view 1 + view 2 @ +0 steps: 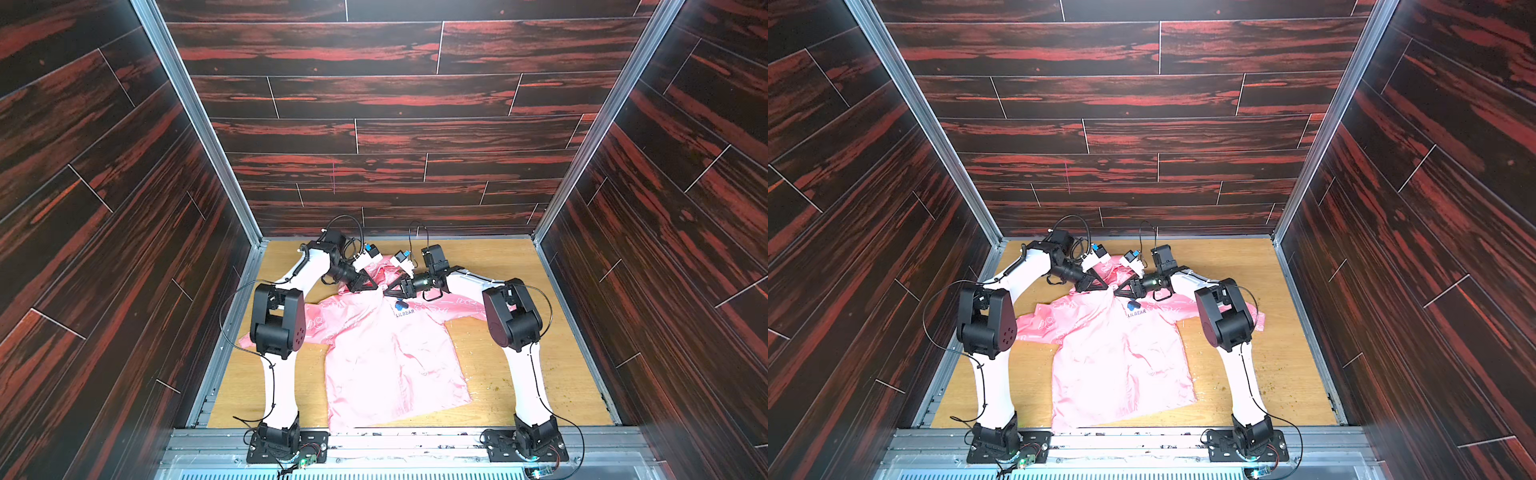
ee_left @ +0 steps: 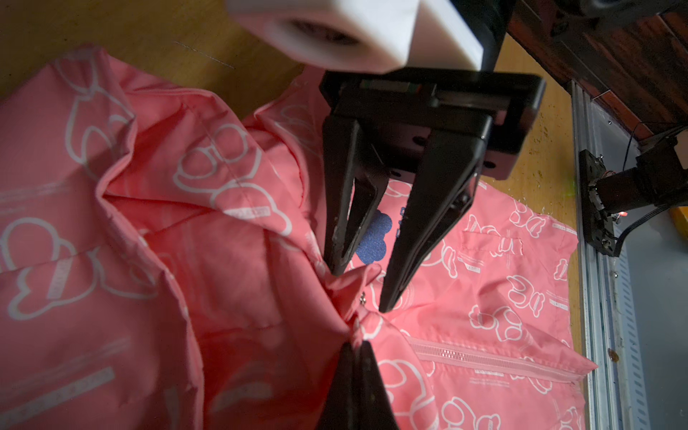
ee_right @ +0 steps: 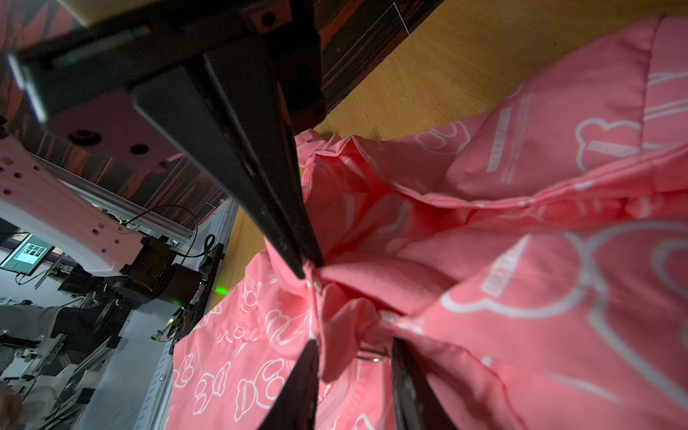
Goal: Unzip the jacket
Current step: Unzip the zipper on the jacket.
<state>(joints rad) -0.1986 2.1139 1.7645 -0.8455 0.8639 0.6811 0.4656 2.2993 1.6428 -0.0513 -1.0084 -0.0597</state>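
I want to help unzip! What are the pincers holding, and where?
Left pincer pinches the jacket at its collar, atop the zipper. Right pincer is open, holding nothing.

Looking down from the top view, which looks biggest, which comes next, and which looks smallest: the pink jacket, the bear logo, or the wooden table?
Biggest: table.
Next: jacket, which covers only the middle of the table.
Smallest: logo, a little dark patch on the jacket's chest.

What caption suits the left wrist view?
Left gripper pinches the jacket at the top of its zipper; the open right gripper straddles the bunched fabric there.
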